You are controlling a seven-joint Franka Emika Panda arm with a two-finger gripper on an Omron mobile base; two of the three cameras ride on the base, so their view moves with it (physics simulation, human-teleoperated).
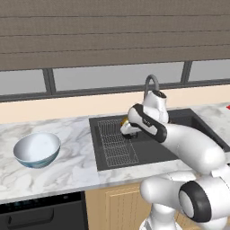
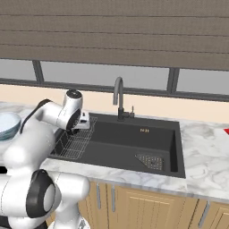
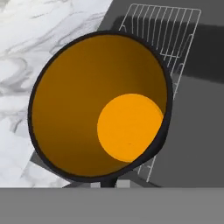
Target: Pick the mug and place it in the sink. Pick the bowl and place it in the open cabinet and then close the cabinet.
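Hand view: mug [image 3: 99,105] seen from straight above, black rim, orange inside, hanging over the wire rack [image 3: 168,39] at the sink's edge nearest the marble counter [image 3: 39,43]. Fingers closed on the mug's handle, by the look of the hand view. Left base view: gripper [image 1: 127,127] low over the sink [image 1: 175,148], just above the rack, a sliver of orange mug [image 1: 124,121] showing beside the hand. Not yet let go, so first step judged nearly done, release still owed. Bowl [image 1: 37,149] upright on the counter, well apart from the sink on the side away from the tap [image 1: 152,85], untouched. Bowl pick-up, placing in the cabinet and closing the door all left to do. Roughly the first quarter of the job reached, as a judgement.
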